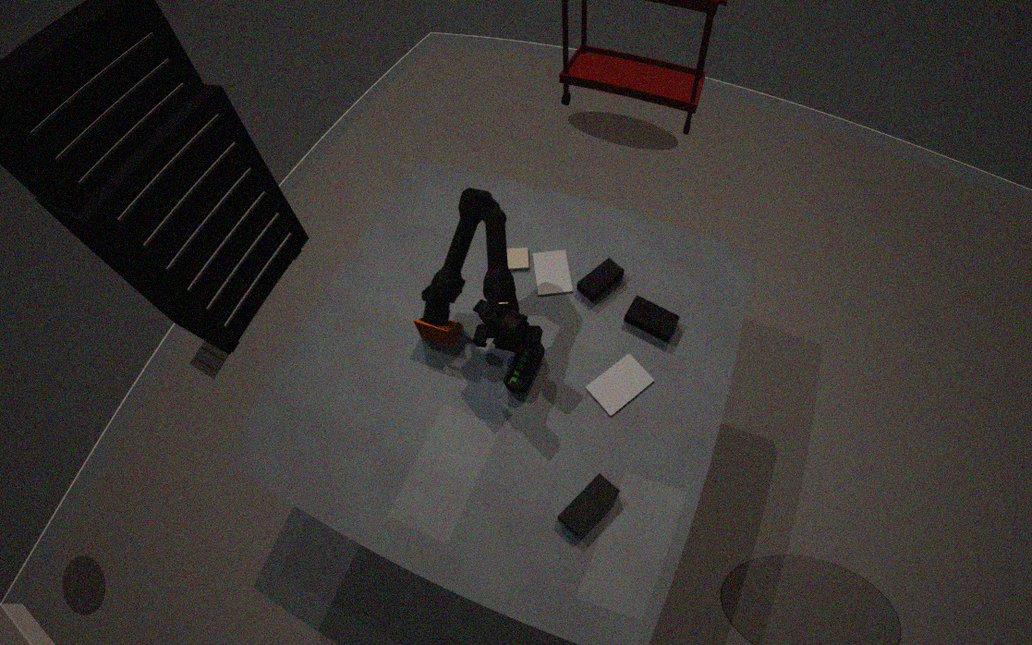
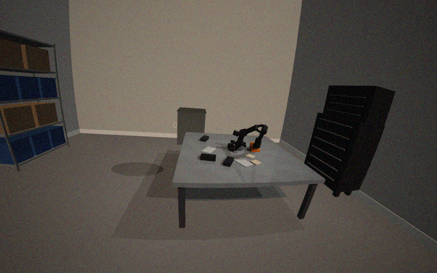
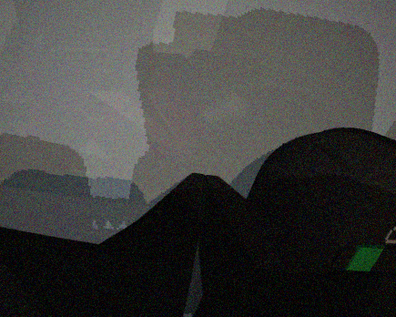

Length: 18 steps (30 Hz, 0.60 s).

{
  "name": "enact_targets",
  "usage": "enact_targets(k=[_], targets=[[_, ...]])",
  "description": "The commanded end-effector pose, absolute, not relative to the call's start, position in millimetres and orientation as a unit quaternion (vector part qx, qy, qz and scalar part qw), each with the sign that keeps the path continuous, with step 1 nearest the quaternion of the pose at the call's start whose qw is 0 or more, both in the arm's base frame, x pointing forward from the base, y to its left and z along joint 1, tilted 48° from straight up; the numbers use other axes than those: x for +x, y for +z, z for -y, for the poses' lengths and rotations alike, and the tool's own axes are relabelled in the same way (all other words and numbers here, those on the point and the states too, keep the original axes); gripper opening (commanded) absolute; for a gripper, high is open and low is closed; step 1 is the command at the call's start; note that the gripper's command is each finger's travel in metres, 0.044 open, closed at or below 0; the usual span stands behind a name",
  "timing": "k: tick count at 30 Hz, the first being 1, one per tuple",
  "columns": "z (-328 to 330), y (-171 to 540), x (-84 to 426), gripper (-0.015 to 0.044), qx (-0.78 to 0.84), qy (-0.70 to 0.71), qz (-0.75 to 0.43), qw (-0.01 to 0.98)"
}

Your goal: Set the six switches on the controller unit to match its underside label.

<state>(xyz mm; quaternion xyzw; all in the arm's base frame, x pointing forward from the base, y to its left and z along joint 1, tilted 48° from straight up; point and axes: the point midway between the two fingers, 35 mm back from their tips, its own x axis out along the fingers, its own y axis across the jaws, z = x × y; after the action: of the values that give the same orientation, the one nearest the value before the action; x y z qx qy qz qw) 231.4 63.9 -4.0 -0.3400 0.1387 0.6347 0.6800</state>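
Black arm [image 1: 495,248] [image 2: 246,130], orange base [image 1: 426,330] [image 2: 256,149].

Dark controller unit [image 1: 524,369], green switch ends showing, on bench.

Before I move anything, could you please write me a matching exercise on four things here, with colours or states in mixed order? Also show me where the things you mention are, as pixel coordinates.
Things:
1. controller unit [image 1: 523,370] [image 3: 332,182]
2. arm's base [image 1: 429,332] [image 2: 256,149]
3. cart [image 1: 632,77]
4. drawer cabinet [image 1: 207,200] [image 2: 342,135]

Descriptions:
A. red, on the floor
B. black, taller than the bench
C. orange, on the bench
D. dark, green switch ends showing

Pairs: 1-D, 2-C, 3-A, 4-B
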Motion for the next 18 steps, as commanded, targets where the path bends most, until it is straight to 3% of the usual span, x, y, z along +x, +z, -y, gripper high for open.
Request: enact_targets(k=[1,9,18], targets=[[-64,-3,240,0.0,-0.343,0.632,-0.135,0.681],[-65,-4,250,0.0,-0.343,0.632,-0.135,0.682],[-16,30,207,0.0,-0.342,0.633,-0.136,0.681]])
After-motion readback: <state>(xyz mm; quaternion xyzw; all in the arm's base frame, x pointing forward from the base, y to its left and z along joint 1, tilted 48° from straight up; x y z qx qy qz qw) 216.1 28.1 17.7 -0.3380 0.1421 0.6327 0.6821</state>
